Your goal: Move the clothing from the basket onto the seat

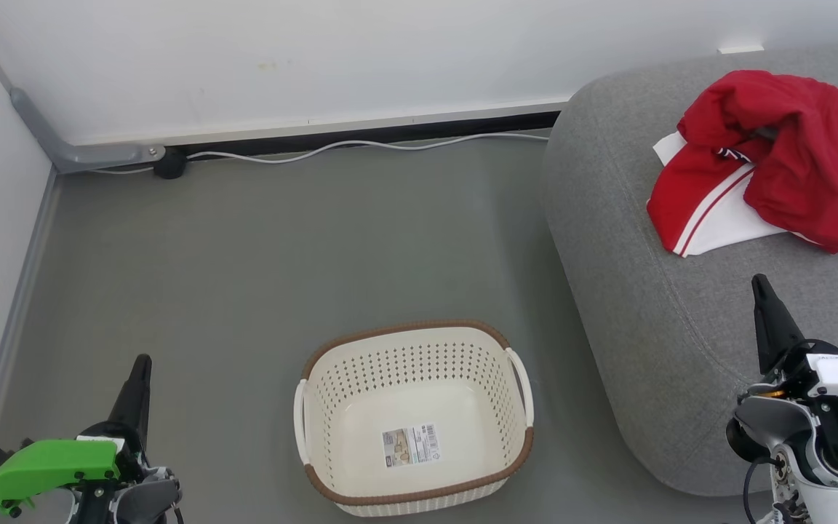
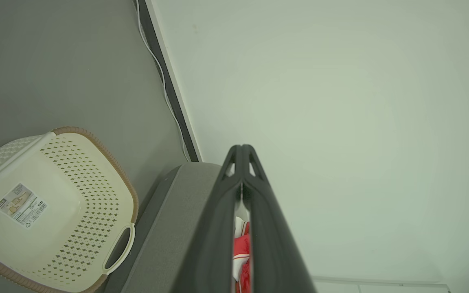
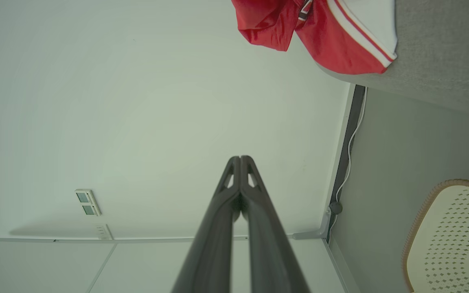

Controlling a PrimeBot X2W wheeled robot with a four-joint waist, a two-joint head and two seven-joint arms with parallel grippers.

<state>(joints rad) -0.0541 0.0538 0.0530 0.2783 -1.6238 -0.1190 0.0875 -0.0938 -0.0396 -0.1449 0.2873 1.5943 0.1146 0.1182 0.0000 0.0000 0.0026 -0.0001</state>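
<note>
Nearest, the left gripper (image 1: pixel 140 375) sits at the lower left over the floor (image 1: pixel 244 255). Its jaws are pressed together with nothing between them, and the left wrist view shows the tips meeting. The right gripper (image 1: pixel 762 295) stands over the near edge of the seat (image 1: pixel 630 306), its jaws likewise closed on nothing.

Between them, on the floor near the seat's near left corner but apart from it, is the basket (image 1: pixel 419 356). It holds no cloth, only its label sticker (image 1: pixel 410 445) on the bottom.

Further off, the clothing (image 1: pixel 804 167) lies in a heap toward the far right of the seat, well clear of both grippers. With the basket bare, the move looks not yet done.

The clothing should handle as light, limp and rather slick fabric that will sag and trail from any grip. If it needs shifting, the best hold is probably a raised fold on top of the red bunch, not the flat white panel (image 1: pixel 732 218), which offers little to pinch.

Count:
- 2 grippers
- 1 basket with 2 white handles
- 1 seat
- 1 heap that seems to be 2 garments, a crumpled red one over a red-and-white striped one, though the folds leave that uncertain

Farthest, 1 pale cable (image 1: pixel 361 145) runs along the foot of the wall (image 1: pixel 317 58).
</note>
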